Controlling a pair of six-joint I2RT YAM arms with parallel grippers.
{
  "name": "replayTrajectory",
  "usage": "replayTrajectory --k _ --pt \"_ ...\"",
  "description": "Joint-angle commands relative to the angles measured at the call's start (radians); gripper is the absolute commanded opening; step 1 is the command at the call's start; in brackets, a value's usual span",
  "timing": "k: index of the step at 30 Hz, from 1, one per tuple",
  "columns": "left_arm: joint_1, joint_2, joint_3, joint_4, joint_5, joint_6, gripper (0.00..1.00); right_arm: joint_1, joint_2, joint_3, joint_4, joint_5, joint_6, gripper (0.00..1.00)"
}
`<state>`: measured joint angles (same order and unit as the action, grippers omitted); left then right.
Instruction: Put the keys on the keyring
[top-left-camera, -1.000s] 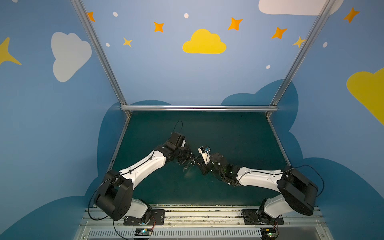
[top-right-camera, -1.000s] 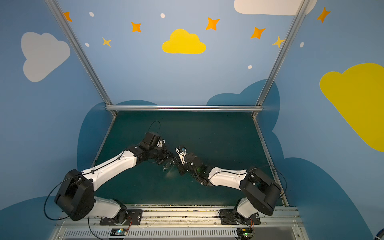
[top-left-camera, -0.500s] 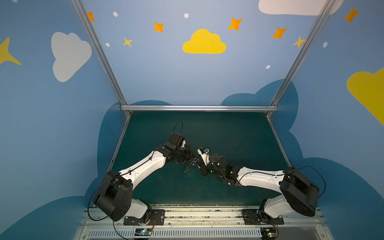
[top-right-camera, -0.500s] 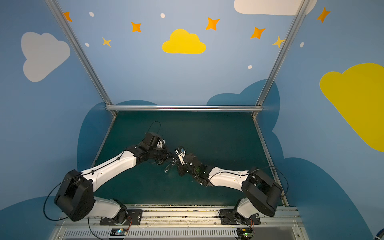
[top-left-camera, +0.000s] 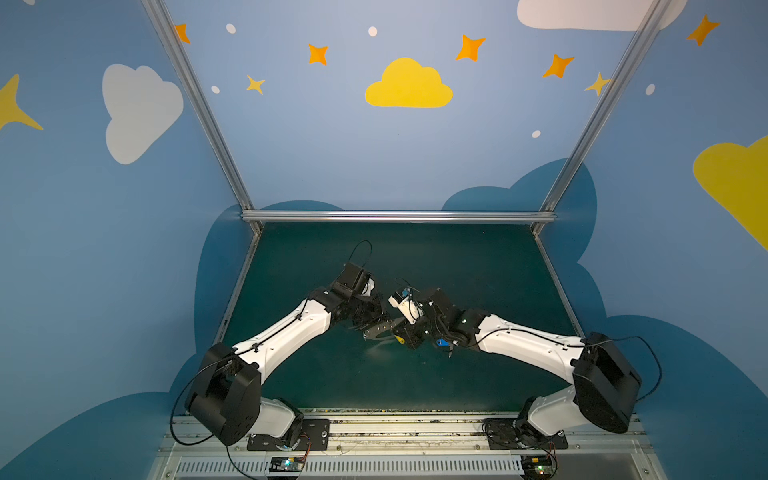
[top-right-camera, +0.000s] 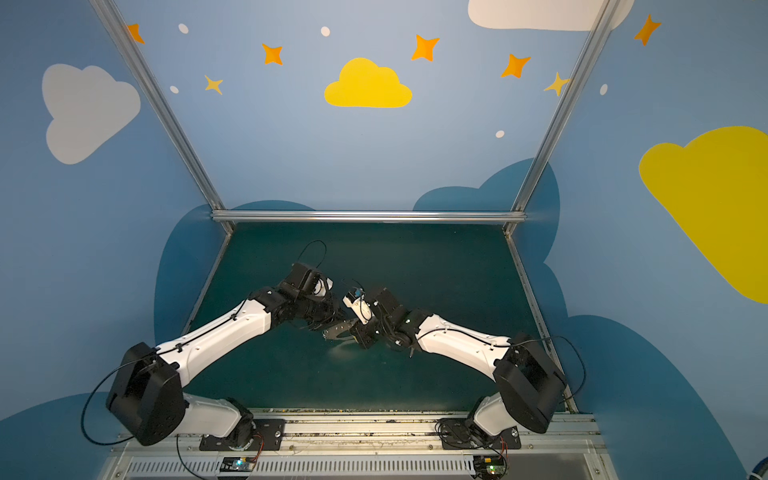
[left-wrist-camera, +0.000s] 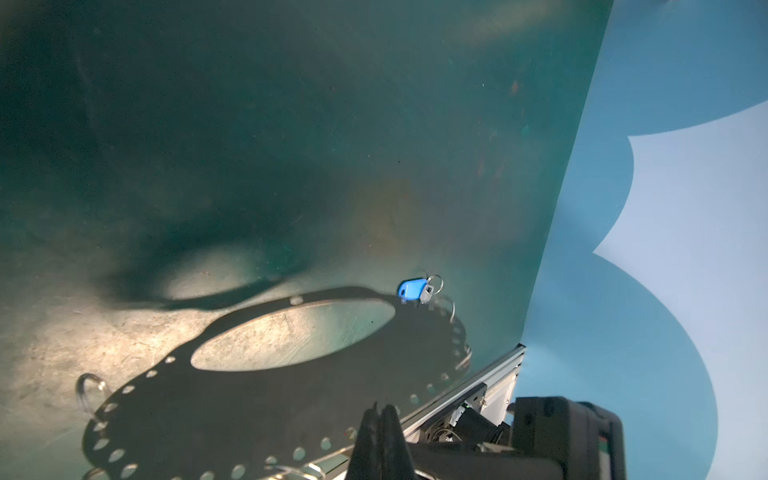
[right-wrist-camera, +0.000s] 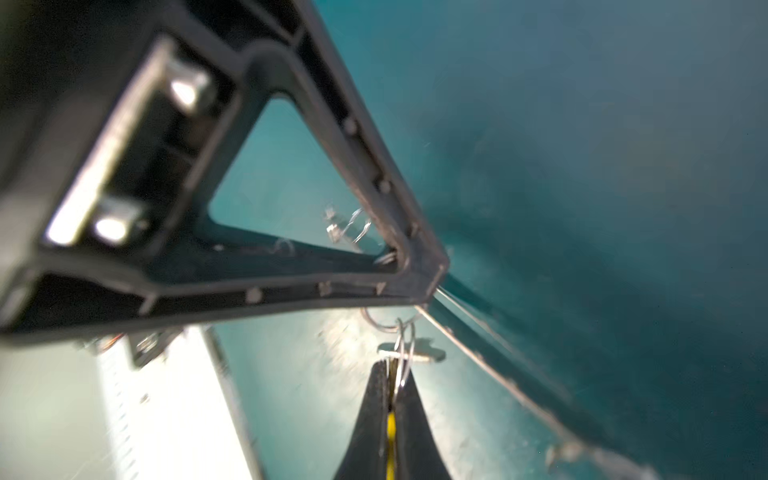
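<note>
My left gripper is shut on the rim of the keyring, a flat plate with an oval hole that is held tilted above the mat. In both top views the keyring hangs between the two grippers. My right gripper is shut on the yellow-tagged key, and that key's wire ring sits beside the plate's edge. The yellow tag shows under my right gripper. The blue-tagged key lies on the mat beneath the right forearm.
The dark green mat is bounded by an aluminium rail at the back and painted blue walls on both sides. Both arm bases stand on the metal strip at the front. Small wire rings hang from the plate's edge holes.
My right gripper has shut on the yellow-tagged key and edged slightly left toward the plate. The left gripper keeps its hold on the keyring.
</note>
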<state>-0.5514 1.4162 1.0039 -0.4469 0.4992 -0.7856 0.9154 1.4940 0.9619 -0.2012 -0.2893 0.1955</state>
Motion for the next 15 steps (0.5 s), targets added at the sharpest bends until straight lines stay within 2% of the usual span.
replayTrajectory --k 1,9,15 --pt "-0.011 -0.013 0.035 0.024 0.038 0.057 0.04 -0.013 0.028 0.059 -0.115 -0.249 -0.038 0.0" --pt "-0.03 -0.02 0.039 0.065 0.054 0.053 0.04 -0.055 0.076 0.067 -0.072 -0.433 0.011 0.0" --pt "-0.055 0.005 0.04 0.099 0.088 0.043 0.04 -0.067 0.102 0.057 0.005 -0.483 0.067 0.0"
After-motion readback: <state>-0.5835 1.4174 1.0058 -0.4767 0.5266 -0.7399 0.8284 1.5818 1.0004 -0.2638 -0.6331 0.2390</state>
